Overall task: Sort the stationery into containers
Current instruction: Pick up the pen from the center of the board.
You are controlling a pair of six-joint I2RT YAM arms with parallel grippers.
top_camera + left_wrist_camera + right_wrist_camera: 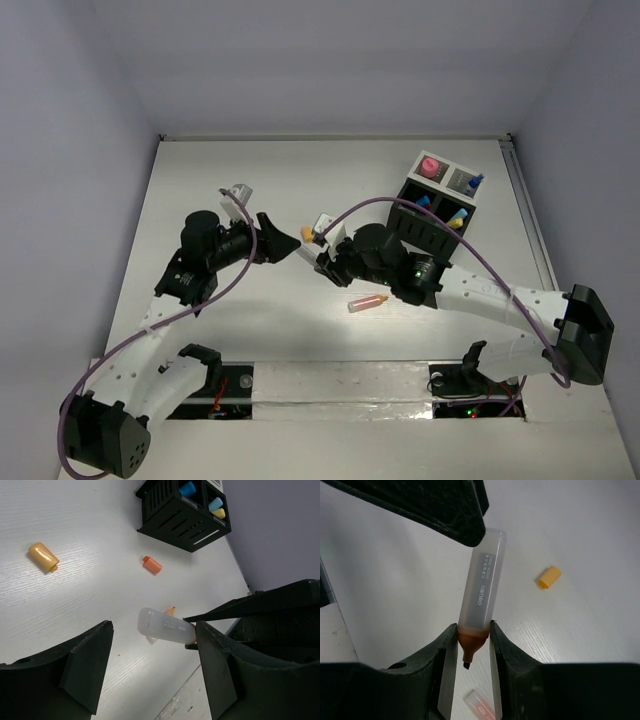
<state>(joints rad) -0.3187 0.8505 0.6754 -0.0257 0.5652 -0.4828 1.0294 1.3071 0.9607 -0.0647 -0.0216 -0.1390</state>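
Note:
My right gripper (472,632) is shut on the orange-tipped end of a clear marker (482,587) and holds it above the table. My left gripper (155,655) is open; the marker's blunt end (165,626) sits between its jaws, about midway. In the top view the two grippers meet mid-table, left (288,243) and right (318,252). The black divided box (418,228) stands at the back right and holds a pink round piece (430,166), blue pieces (424,201) and a yellow one (458,218).
A clear orange-tipped stick (368,303) lies on the table below the right arm. A yellow cap (43,556) and an orange cap (151,564) lie loose on the table. The yellow cap also shows in the right wrist view (549,576). The box (182,515) is beyond them.

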